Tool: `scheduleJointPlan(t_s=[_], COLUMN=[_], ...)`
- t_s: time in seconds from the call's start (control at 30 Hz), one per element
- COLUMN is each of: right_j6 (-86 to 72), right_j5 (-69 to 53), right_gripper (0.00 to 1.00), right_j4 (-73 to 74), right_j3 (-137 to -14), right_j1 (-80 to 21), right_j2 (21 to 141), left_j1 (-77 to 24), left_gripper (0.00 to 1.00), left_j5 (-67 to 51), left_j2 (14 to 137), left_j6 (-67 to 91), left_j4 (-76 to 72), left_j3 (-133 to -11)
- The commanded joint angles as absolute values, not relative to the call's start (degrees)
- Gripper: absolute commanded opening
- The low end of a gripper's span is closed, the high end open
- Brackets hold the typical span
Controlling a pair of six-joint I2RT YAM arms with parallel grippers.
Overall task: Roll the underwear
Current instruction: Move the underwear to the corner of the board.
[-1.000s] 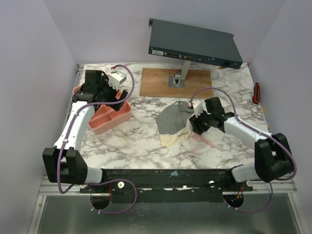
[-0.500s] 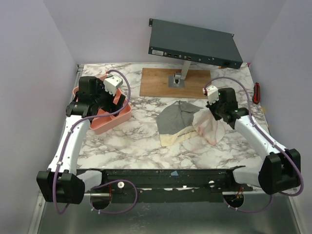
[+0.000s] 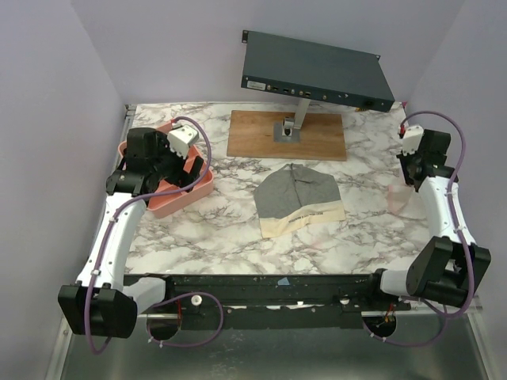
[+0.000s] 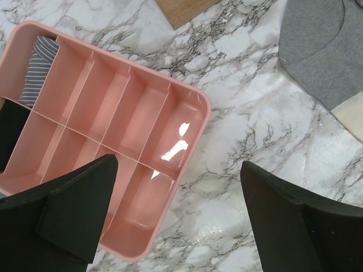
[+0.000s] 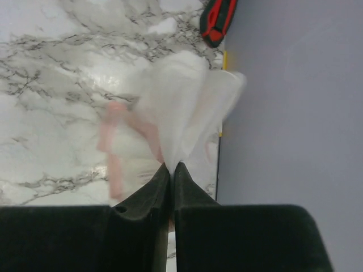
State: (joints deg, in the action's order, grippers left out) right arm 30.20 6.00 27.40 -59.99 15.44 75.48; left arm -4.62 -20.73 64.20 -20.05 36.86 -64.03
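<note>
A grey pair of underwear (image 3: 295,195) with a cream band lies flat at the table's middle; its edge shows in the left wrist view (image 4: 323,51). My right gripper (image 3: 410,176) is at the far right edge, shut on a white pair of underwear with pink trim (image 5: 181,113), which hangs from the fingertips (image 5: 164,175) and blurs above the marble (image 3: 400,202). My left gripper (image 4: 178,170) is open and empty, hovering over the near corner of the pink divided tray (image 4: 195,107). A rolled striped pair (image 4: 39,65) sits in a far tray compartment.
The pink tray (image 3: 202,190) stands at the left. A wooden board (image 3: 257,134) with a stand carrying a dark flat device (image 3: 317,71) is at the back. A red and black tool (image 3: 417,150) lies at the right wall, also in the right wrist view (image 5: 218,20).
My right gripper has lifted the white pair off the grey pair and swung it to the table's right edge. My left gripper has shifted slightly over the pink tray.
</note>
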Motion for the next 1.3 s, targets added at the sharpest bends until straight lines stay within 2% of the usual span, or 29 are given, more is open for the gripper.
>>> scheduleJointPlan(t_s=[0.0, 0.27, 0.7, 0.77, 0.83, 0.87, 0.9, 0.93, 1.1, 1.27], right_j6=[32.18, 28.30, 21.93, 21.26, 20.81, 20.67, 20.61, 20.57, 22.76, 26.87], right_j5=[-0.36, -8.39, -13.90, -12.69, -11.89, -11.92, -12.34, -13.22, -20.95, -20.55], right_gripper=[0.10, 0.10, 0.12, 0.21, 0.37, 0.53, 0.63, 0.68, 0.78, 0.80], right_j4=[33.04, 33.75, 34.61, 33.13, 31.31, 30.78, 30.30, 30.07, 30.27, 32.74], right_j3=[-59.63, -58.15, -65.42, -64.55, -63.26, -62.75, -62.19, -61.74, -60.42, -60.24], right_j1=[15.65, 15.56, 12.67, 11.80, 11.43, 11.37, 11.16, 11.03, 8.18, -2.42], right_j2=[76.26, 78.63, 81.99, 83.28, 84.48, 84.72, 84.73, 84.30, 79.26, 77.61], left_j1=[-4.92, -5.02, -5.19, -5.19, -5.19, -5.19, -5.19, -5.19, -5.19, -5.19], left_gripper=[0.99, 0.99, 0.99, 0.99, 0.99, 0.99, 0.99, 0.99, 0.99, 0.99], left_j5=[-21.11, -21.36, -20.92, -20.92, -20.79, -20.70, -20.38, -20.09, -18.09, -17.94], left_j2=[64.98, 66.36, 65.92, 65.90, 65.83, 65.70, 65.59, 65.44, 64.31, 64.06], left_j6=[-19.03, -18.73, -18.02, -17.86, -17.84, -17.84, -17.84, -17.91, -19.14, -19.93], left_j4=[35.79, 35.96, 35.68, 35.59, 35.49, 35.43, 35.29, 35.05, 34.28, 34.93], left_j3=[-63.59, -64.65, -64.12, -63.86, -63.56, -63.33, -63.08, -62.74, -61.20, -60.77])
